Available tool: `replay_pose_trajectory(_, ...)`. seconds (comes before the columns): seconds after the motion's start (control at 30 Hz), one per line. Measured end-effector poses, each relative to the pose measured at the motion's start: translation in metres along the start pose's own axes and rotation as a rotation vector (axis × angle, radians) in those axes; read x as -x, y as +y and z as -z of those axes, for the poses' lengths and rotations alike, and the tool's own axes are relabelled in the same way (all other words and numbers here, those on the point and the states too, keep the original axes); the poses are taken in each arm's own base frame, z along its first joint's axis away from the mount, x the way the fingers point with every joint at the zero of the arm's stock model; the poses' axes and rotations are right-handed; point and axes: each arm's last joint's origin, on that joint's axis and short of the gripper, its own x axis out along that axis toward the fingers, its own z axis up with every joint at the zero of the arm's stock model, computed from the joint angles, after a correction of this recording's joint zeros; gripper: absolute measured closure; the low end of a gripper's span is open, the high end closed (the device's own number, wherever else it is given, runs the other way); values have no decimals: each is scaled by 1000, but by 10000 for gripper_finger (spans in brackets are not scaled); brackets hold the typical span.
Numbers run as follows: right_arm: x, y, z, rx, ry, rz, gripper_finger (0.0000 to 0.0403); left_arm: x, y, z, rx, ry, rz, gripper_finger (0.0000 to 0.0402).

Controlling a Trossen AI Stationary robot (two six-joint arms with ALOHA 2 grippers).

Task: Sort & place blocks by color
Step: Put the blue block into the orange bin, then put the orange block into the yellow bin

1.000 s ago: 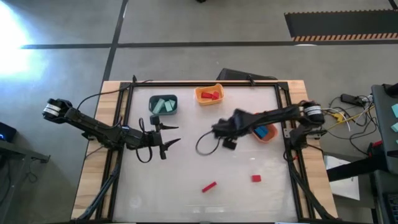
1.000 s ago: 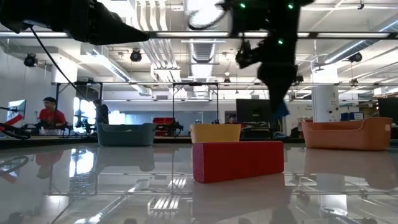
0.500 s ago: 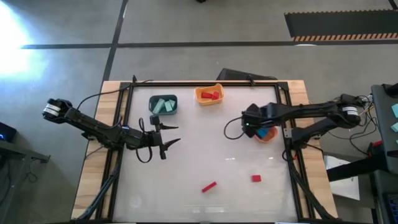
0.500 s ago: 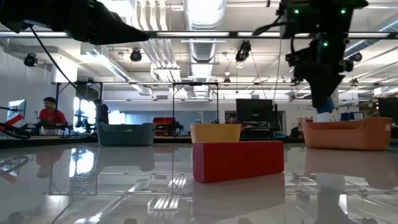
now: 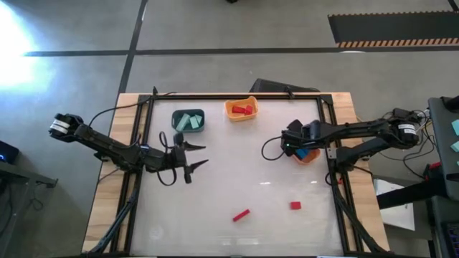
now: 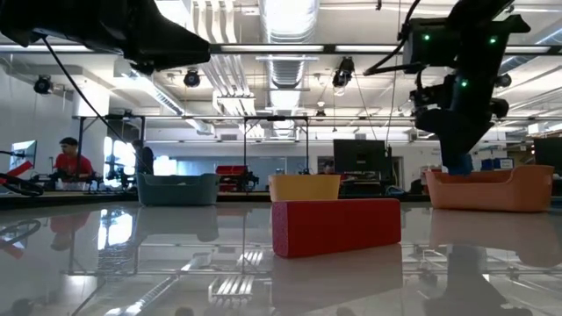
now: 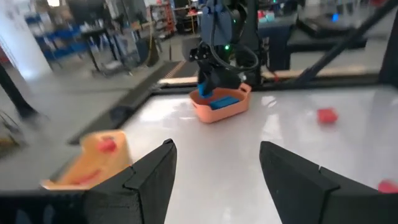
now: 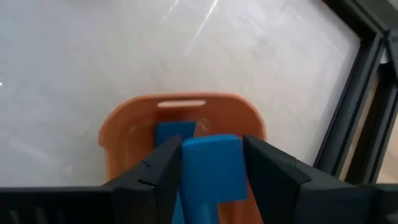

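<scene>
My right gripper hangs over the orange bin at the table's right side, shut on a blue block. Another blue block lies inside that bin. A red bar and a red cube lie flat on the table near its front edge. Mint blocks fill the teal bin, and red blocks lie in the yellow-orange bin. My left gripper hovers open over the table's left half, holding nothing. My right gripper pinches the blue block by two opposite sides between its two fingers. The fingers slant down from above. The block sticks out below the fingertips and hangs clear, just above the orange bin's rim.
The three bins stand along the far and right parts of the table, inside a black frame. The middle of the white top between the arms holds only the two red blocks. Cables trail from the right arm.
My right gripper has carried the blue block from the table's middle toward the right edge, sinking a little and rolling its wrist; it now hangs over the orange bin. My left gripper has stayed in place and rolled slightly.
</scene>
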Motion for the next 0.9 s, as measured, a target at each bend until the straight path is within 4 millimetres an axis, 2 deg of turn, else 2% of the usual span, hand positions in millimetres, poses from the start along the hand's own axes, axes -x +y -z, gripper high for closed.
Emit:
replay_pose_trajectory(0.13,3,1,-3,-4,-18,-3,218,-2,-5,4,125,20,39,187)
replay_pose_trajectory(0.3,4,1,-4,7,-20,-4,200,-9,-21,7,232,62,76,187)
replay_pose_trajectory(0.63,5,3,-7,68,-56,-35,209,-37,-66,13,280,189,125,187)
replay_pose_trajectory(0.9,22,6,-18,106,-169,-124,211,-57,-93,4,320,414,88,187)
